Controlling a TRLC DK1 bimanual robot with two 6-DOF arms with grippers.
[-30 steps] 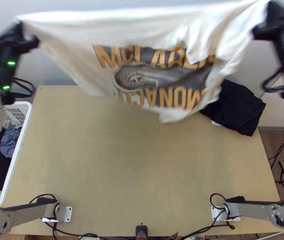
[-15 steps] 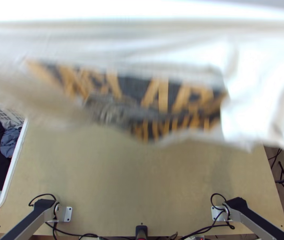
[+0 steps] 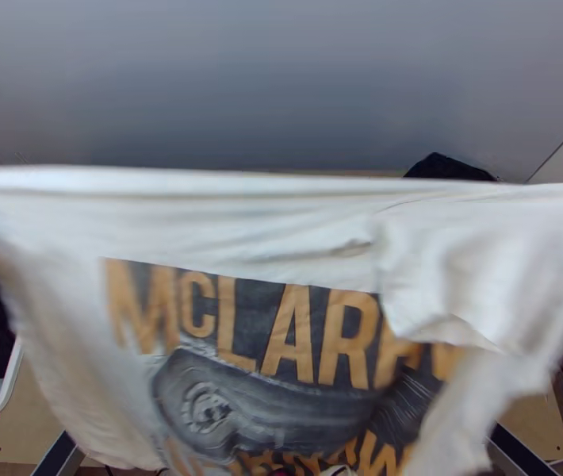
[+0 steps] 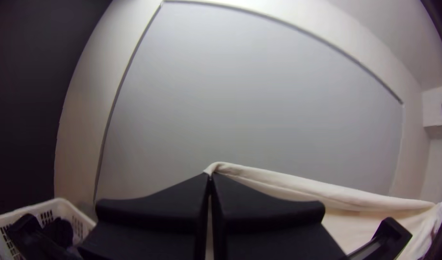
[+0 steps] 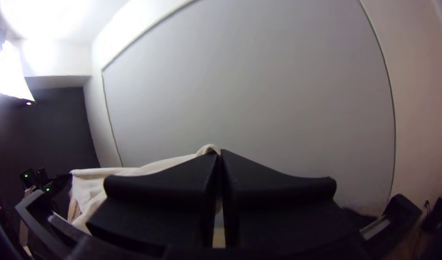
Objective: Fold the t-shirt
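Up at your left gripper's [image 4: 210, 176] tips, the fingers are clamped on the t-shirt [image 3: 281, 234]; your right gripper's [image 5: 219, 153] fingers pinch it too, farther along the same edge. That edge stretches across between them, the shirt hanging above the tabletop [image 3: 44, 420], print showing, looser folds toward your right! Beyond it, dark cloth [image 3: 443, 167]; on your left, the white basket [image 3: 12, 382].

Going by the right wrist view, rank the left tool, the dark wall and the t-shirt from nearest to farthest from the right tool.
1. T-shirt: pinched in the right tool.
2. Left tool: across at the shirt's opposite end.
3. Dark wall: in the background, beyond the left tool.
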